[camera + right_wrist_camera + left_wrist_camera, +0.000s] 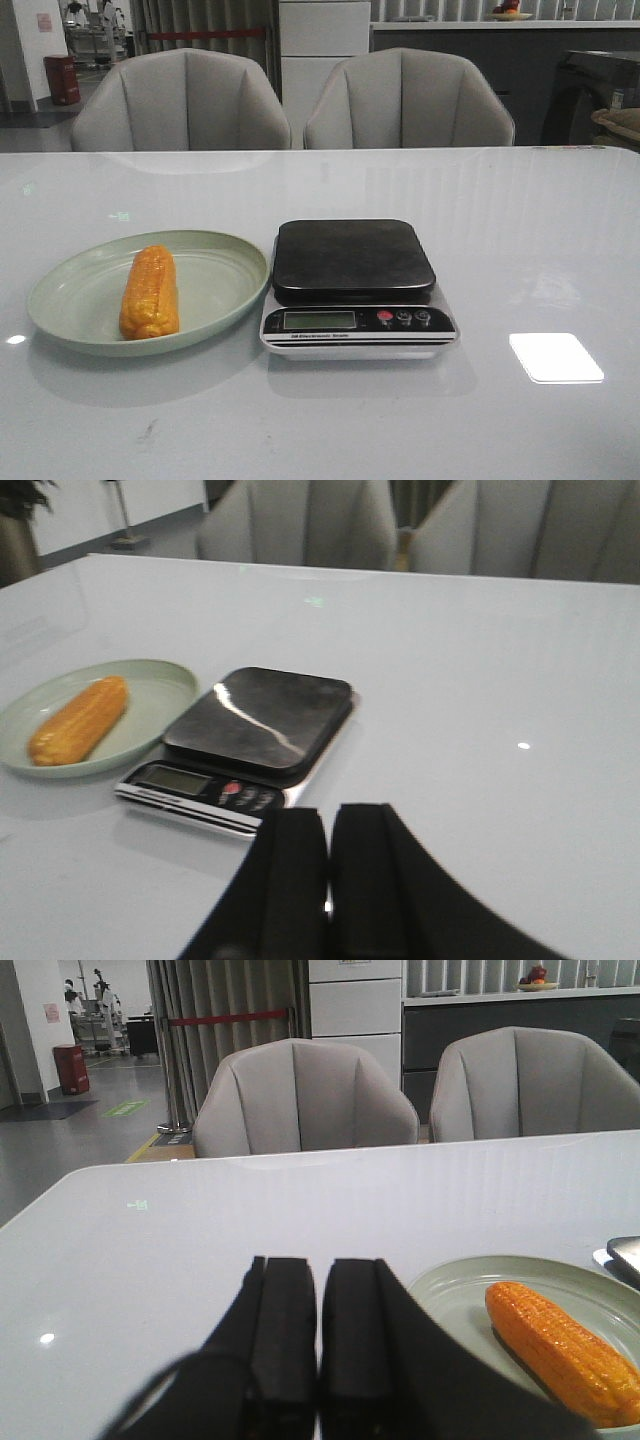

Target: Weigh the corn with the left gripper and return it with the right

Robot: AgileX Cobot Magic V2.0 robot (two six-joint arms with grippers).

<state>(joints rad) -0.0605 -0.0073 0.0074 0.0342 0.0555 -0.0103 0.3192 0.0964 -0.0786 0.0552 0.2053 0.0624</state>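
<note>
The orange-yellow corn (150,292) lies lengthwise on the pale green plate (225,262) at the table's left; it also shows as the corn (560,1350) and the corn (80,720) in the wrist views. A black-topped kitchen scale (352,285) stands just right of the plate, its platform bare. Neither arm appears in the front view. My left gripper (318,1265) is shut with nothing in it, hovering near the table's front, left of the plate (450,1285). My right gripper (330,815) is shut and empty, to the near right of the scale (255,725).
Two grey chairs (185,100) stand behind the far table edge. A bright light patch (555,357) reflects off the glossy white tabletop to the right of the scale.
</note>
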